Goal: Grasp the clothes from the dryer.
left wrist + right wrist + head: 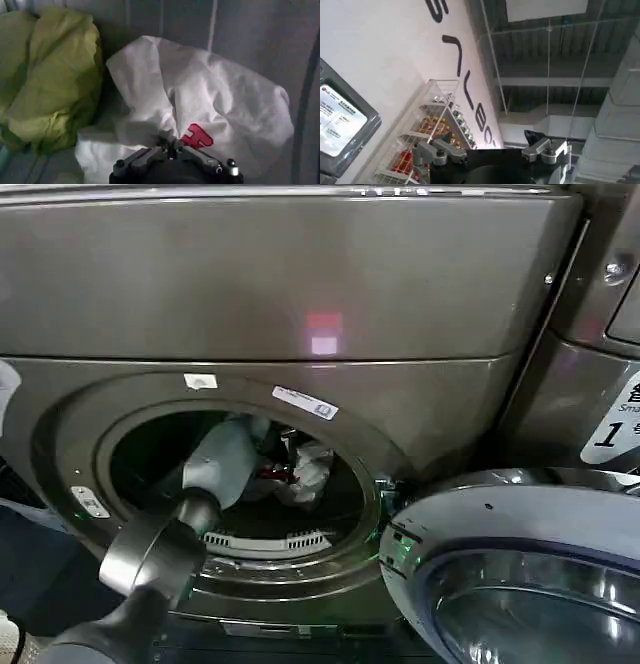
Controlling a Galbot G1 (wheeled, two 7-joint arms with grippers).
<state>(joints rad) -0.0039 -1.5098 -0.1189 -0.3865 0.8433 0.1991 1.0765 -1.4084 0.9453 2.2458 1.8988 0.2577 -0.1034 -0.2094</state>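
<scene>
Inside the dryer (300,294) drum, the left gripper (172,149) has its fingers together, pinching the white garment (200,95) for extraction; the yellow-green garment (50,75) sits at its nine o'clock. The right gripper (492,150) idles, fingers apart.

**Clearance at the dryer opening**

Dryer (300,294) porthole: open, partly occupied by the left arm (215,469) reaching through. Open door (520,514): swung out just beside the opening's right edge. Drum interior: white garment (200,100) directly ahead of the left gripper (172,150), touching its closed fingertips; yellow-green garment (50,75) just beside it. Bare drum wall (250,30) behind both.
</scene>
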